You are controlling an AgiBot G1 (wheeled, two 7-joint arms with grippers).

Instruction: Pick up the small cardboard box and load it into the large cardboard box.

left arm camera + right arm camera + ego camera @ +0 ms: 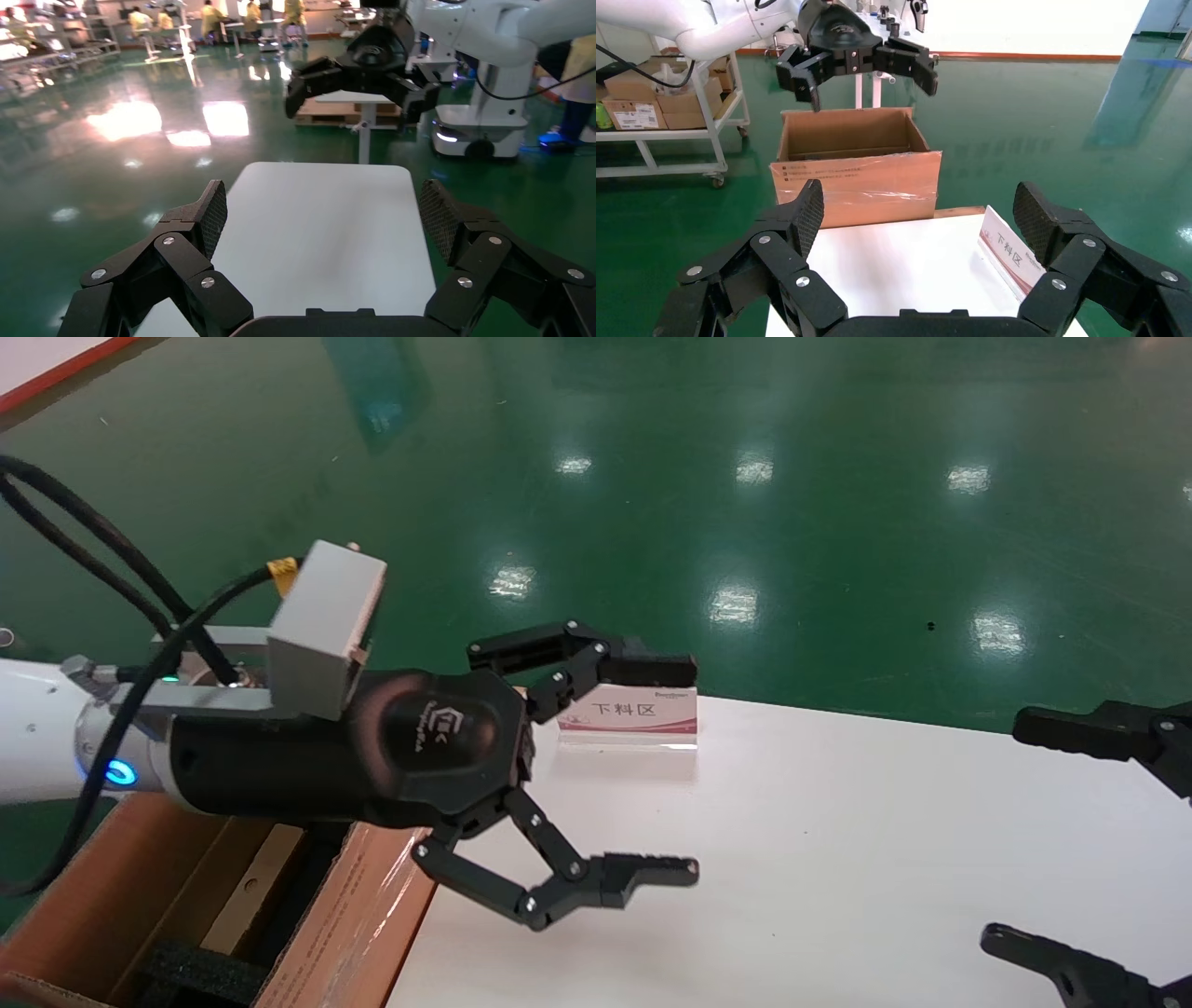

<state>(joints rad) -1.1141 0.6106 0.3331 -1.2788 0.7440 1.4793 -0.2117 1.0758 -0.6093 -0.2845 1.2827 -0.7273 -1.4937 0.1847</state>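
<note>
The large cardboard box (358, 915) stands open at the table's left end, brown, with glossy tape and black foam (200, 971) inside. It also shows in the right wrist view (856, 175). A slim tan carton (251, 887), apparently the small cardboard box, lies inside it beside the foam. My left gripper (691, 768) is open and empty, held in the air above the box's right wall and the table, reaching right. It shows in its own view (323, 203) and above the box in the right wrist view (856, 60). My right gripper (1004, 831) is open and empty at the right edge.
A white table (838, 850) stretches between the two grippers. A small white and red sign (633, 714) stands at its far edge, also in the right wrist view (1011, 253). Green floor lies beyond. A trolley with cartons (659, 112) stands past the box.
</note>
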